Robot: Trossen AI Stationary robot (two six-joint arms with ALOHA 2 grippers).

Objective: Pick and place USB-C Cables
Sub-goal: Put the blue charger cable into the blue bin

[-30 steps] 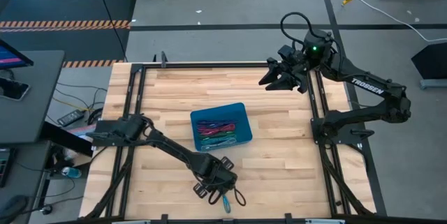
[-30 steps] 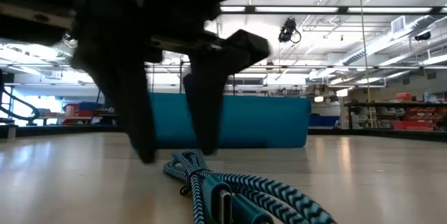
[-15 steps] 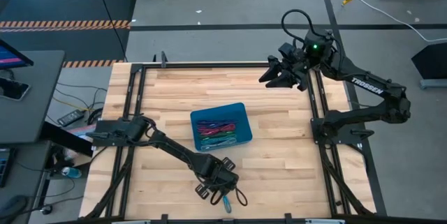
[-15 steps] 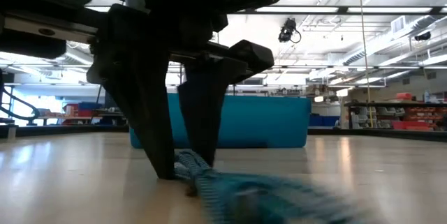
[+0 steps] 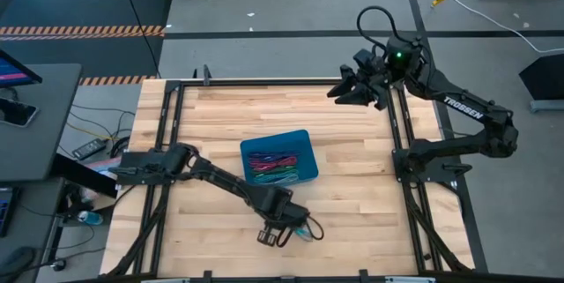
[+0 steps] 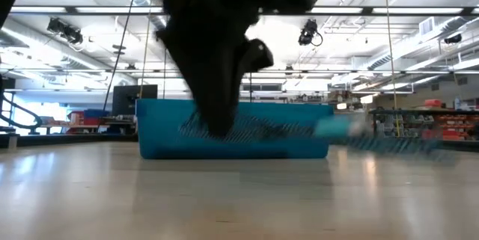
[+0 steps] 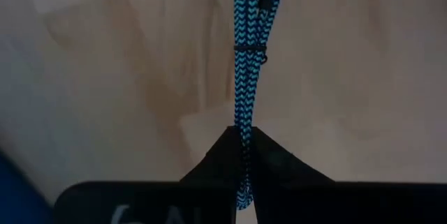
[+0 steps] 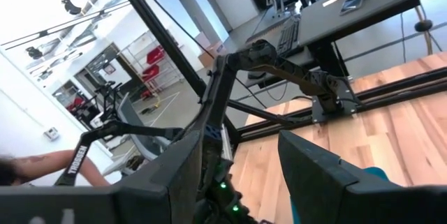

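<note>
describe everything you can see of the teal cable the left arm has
The teal cable is a thin braided cord with a black-and-teal zigzag weave, folded into a narrow bundle and cinched by a dark tie partway along. A bright blue plug shows at its far end. The left gripper has its jaws shut on one end, holding it above the wooden table near the front edge, beside the blue bin.

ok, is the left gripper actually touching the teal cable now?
Touching. In the left wrist view the left gripper has its fingers shut on the teal cable, which runs straight out from between the tips.
</note>
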